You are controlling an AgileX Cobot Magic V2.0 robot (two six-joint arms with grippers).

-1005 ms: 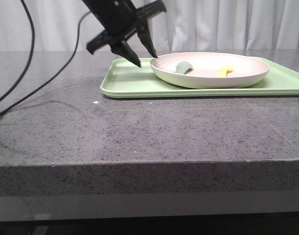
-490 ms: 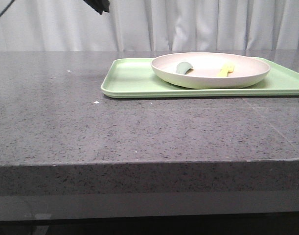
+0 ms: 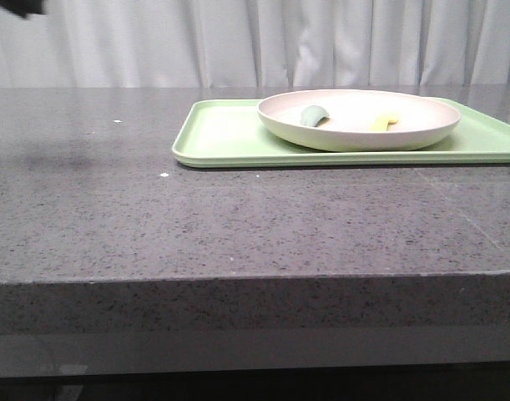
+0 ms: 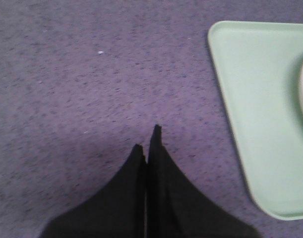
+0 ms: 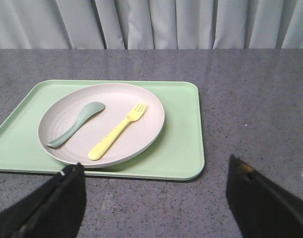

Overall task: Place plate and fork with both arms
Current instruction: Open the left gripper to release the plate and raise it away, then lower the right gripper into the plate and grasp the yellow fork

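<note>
The cream-pink plate (image 3: 359,119) sits on the light green tray (image 3: 229,134) at the back right of the table; it also shows in the right wrist view (image 5: 101,121). The pale yellow fork (image 5: 117,131) lies in the plate, and shows in the front view (image 3: 383,122). My left gripper (image 4: 146,136) is shut and empty, high above bare table left of the tray's corner (image 4: 220,34). My right gripper (image 5: 156,168) is open and empty, over the table in front of the tray.
A grey-green spoon-like utensil (image 5: 76,123) lies in the plate beside the fork. White curtains hang behind the table. A dark piece of the left arm (image 3: 17,7) shows at the top left of the front view.
My left gripper, open beside the plate's rim a second ago, has risen up and left out of the front view and has shut. Plate, fork and tray have not moved.
</note>
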